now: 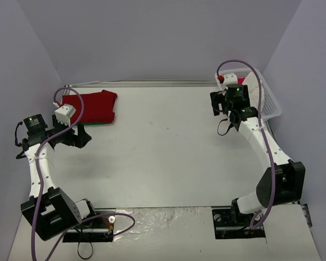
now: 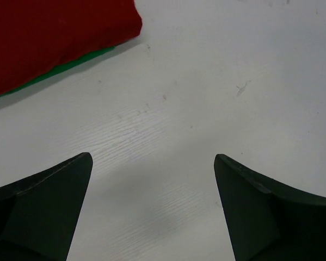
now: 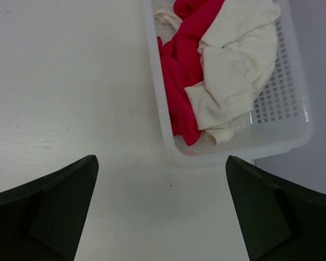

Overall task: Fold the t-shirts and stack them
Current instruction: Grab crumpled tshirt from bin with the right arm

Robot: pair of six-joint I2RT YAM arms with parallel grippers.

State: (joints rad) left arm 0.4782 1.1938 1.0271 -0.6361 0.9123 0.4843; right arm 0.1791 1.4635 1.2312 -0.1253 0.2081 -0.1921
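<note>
Lying folded flat, red t-shirt [image 1: 92, 106]

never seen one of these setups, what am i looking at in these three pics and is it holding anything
These are two robot arms bolted to the near edge of a white table. The wide picture comes from a fixed camera above and behind them. The other two come from small cameras on each wrist, so the dark shapes at the bottom are each claw's own fingers.

The left claw is open and empty, above bare table, with a folded red t-shirt nearby lying on something green.

The right claw is also open and empty. It looks down at a white plastic basket at the far right of the table, holding a crumpled cream-white t-shirt and a pinkish-red t-shirt, not yet folded.
</note>
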